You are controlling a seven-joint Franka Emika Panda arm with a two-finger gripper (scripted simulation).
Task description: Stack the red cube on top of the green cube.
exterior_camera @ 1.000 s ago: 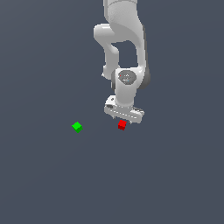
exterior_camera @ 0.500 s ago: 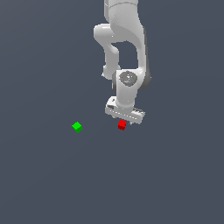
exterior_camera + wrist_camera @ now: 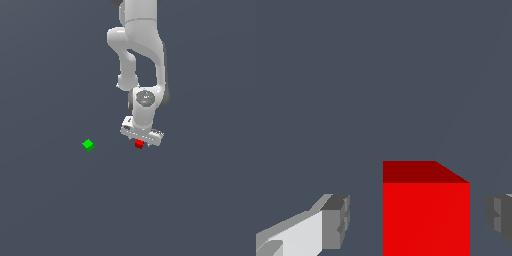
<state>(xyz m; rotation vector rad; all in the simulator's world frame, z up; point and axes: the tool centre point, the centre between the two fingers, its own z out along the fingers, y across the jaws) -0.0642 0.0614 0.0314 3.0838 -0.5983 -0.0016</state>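
The red cube (image 3: 139, 144) lies on the grey floor right under my gripper (image 3: 140, 142), partly covered by the hand. In the wrist view the red cube (image 3: 426, 210) stands between the two fingertips (image 3: 336, 220), with a gap on each side, so the jaws are open and touch nothing. The green cube (image 3: 88, 145) lies apart on the floor, toward the exterior view's left of the gripper. It is out of the wrist view.
The white arm (image 3: 142, 55) rises from the gripper toward the top of the exterior view. The plain grey floor (image 3: 60, 210) spreads all around.
The gripper has come down slightly over the red cube. The cubes have not moved.
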